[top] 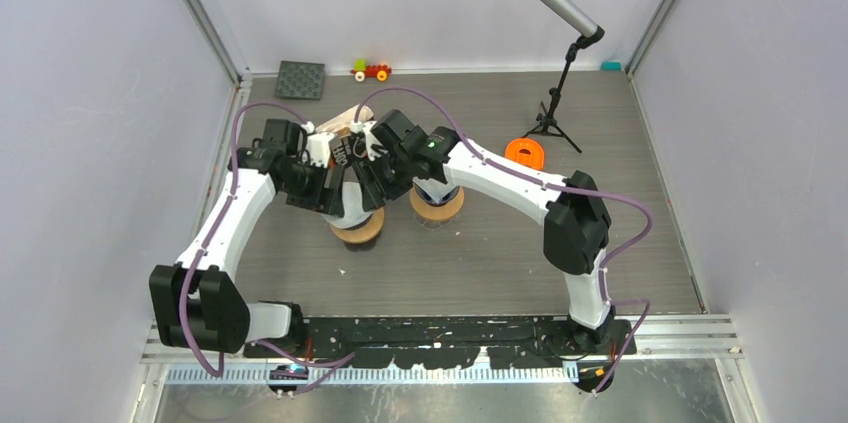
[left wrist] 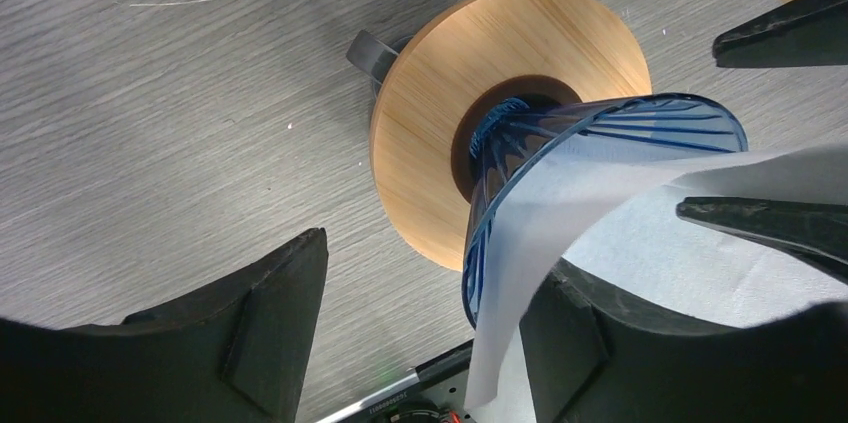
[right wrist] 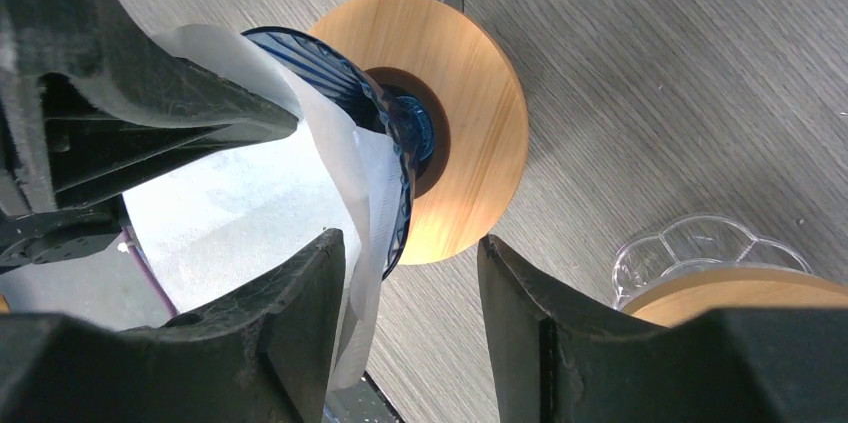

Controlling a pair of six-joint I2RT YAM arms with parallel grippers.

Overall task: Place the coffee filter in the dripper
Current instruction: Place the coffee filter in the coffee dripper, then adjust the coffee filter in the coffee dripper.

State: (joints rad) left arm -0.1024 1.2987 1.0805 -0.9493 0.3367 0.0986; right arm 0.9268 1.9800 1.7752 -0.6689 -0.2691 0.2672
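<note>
Filter draped in dripper, both grippers spread open

The coffee filter (left wrist: 600,213) sits in the blue dripper (left wrist: 600,128) just ahead of the left gripper (left wrist: 437,258) and right gripper (right wrist: 410,241). One flap overhangs the rim and paper leaves the cone's bottom visible. Bare table (left wrist: 150,93) lies beyond the wooden base (left wrist: 430,123).

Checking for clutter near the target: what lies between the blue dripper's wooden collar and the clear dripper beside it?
Nothing: the right wrist view shows only bare table between the wooden collar and the clear dripper.
</note>
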